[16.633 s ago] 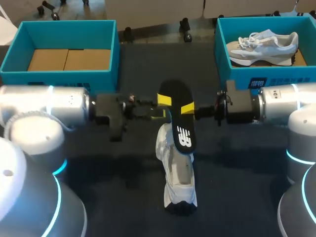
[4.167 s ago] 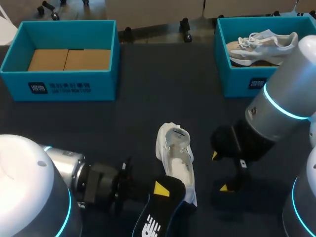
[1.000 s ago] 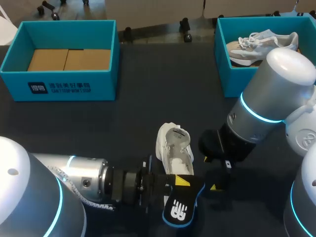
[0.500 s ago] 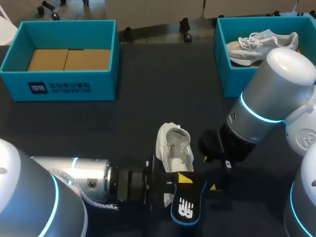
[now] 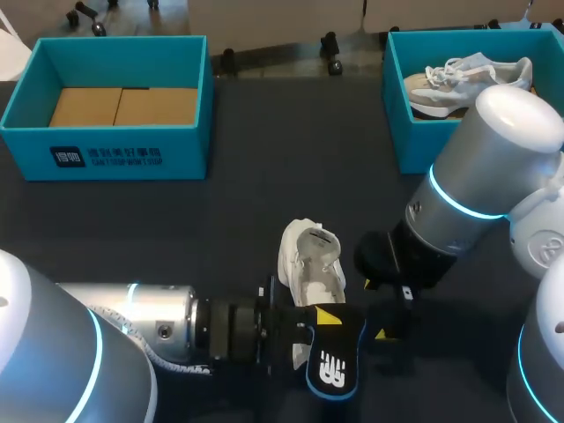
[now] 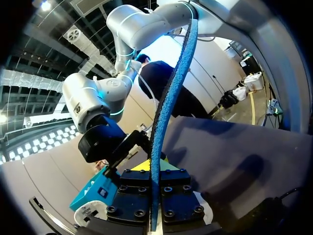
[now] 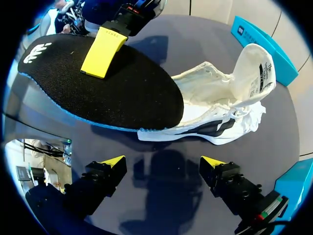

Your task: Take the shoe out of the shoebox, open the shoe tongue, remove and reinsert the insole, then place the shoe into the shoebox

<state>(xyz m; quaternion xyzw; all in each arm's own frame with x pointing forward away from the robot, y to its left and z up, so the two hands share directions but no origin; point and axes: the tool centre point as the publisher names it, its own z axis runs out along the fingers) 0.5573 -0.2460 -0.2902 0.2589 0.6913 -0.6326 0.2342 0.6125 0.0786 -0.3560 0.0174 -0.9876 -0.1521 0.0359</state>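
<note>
Head view: the white shoe (image 5: 310,260) lies on the dark tabletop (image 5: 264,203). The left hand (image 5: 326,319) pinches the black insole (image 5: 335,370), which overlaps the shoe's end nearest the robot. Beside the shoe, the right hand (image 5: 374,308) hangs with fingers wide, holding nothing.

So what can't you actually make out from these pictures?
- Head view: one end of the white shoe, covered by the insole and the left claw.
- Head view: most of the right claw, tucked under its own arm.
- Left wrist view: nearly all the shoe, behind the edge-on insole and that claw.
</note>
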